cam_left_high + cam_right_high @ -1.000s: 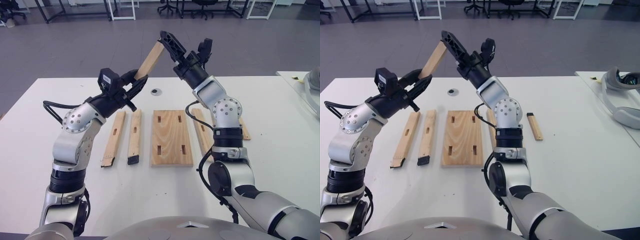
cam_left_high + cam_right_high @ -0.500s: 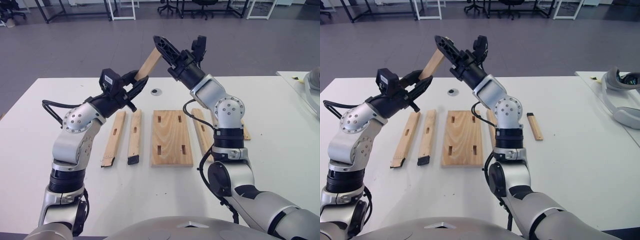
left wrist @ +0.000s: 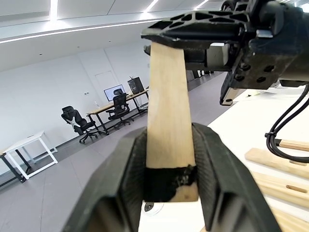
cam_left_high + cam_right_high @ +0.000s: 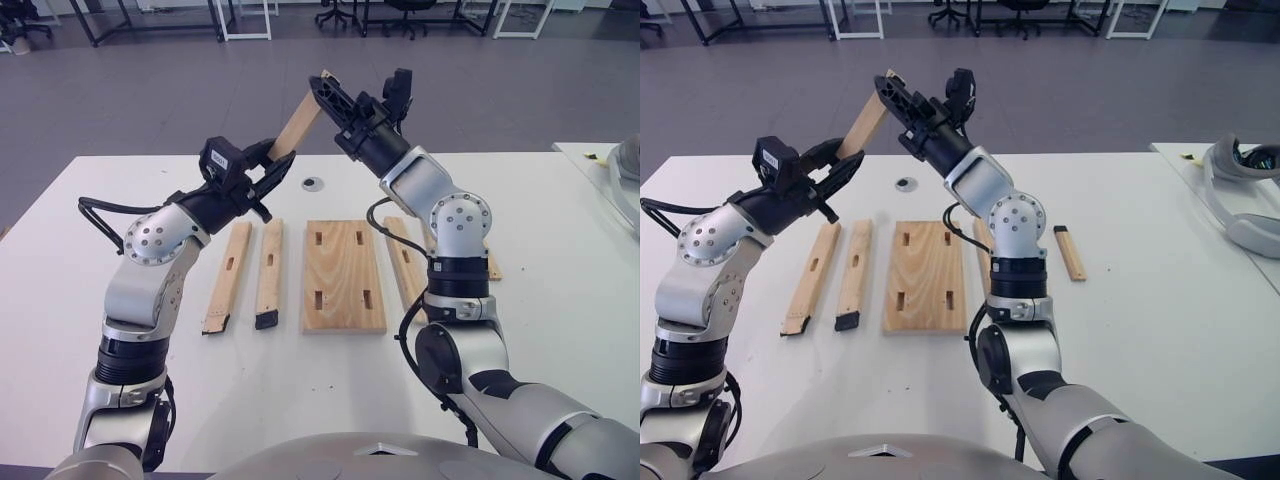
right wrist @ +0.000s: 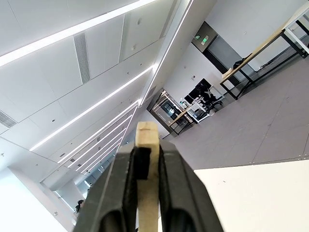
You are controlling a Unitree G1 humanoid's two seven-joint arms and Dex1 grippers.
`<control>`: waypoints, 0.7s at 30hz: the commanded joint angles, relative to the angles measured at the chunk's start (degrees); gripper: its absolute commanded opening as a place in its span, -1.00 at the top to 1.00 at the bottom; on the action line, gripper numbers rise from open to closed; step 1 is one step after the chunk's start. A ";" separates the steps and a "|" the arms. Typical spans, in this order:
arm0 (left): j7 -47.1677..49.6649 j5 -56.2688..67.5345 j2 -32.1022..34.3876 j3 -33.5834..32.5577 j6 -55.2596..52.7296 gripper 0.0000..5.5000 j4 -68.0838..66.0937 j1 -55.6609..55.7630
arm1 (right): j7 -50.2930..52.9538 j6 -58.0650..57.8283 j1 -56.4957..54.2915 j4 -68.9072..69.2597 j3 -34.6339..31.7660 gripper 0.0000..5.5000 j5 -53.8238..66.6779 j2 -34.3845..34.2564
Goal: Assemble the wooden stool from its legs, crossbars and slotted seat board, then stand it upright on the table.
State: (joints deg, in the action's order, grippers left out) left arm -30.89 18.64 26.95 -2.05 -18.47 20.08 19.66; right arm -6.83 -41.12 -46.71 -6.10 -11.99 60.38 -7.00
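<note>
Left eye view: left gripper (image 4: 268, 163) clamps crossbar (image 4: 298, 122) lower end; right gripper (image 4: 328, 90) pinches upper end.

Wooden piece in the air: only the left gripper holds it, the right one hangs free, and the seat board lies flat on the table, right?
Not quite: both hold the wooden piece, the left gripper at its lower end and the right gripper at its upper end, as the right wrist view shows. The seat board does lie flat on the table.
</note>
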 commanded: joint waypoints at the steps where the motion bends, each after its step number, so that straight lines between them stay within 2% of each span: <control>1: -0.30 -1.65 0.96 0.68 -0.80 0.30 -1.96 -0.56 | 4.77 4.05 4.64 2.31 -1.62 0.85 -3.40 -1.52; 3: 0.20 -1.15 0.58 -0.72 -0.81 0.19 -2.55 -1.74 | 6.98 7.02 10.51 6.10 -1.53 0.85 -9.45 2.04; 6: 1.81 0.98 -0.39 -4.40 -1.09 0.00 -1.84 -3.60 | 6.46 9.75 22.80 15.14 2.13 0.85 -21.47 9.90; 9: 5.69 0.46 -1.83 -7.96 0.23 -0.20 -2.53 -4.75 | 6.89 10.89 34.53 22.61 2.29 0.85 -26.57 12.41; 13: 11.63 -0.98 -3.61 -10.87 0.24 -0.21 -4.47 -4.76 | 7.18 14.35 39.26 23.61 2.90 0.85 -30.78 11.28; 21: 14.12 -1.57 -3.70 -11.94 -0.34 -0.21 -4.92 -4.46 | 7.11 18.76 40.51 19.72 3.75 0.85 -35.42 8.90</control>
State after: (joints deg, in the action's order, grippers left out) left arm -17.21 17.40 23.10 -13.68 -18.24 15.40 15.01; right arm 0.16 -23.27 -5.98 15.28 -8.68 26.24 2.59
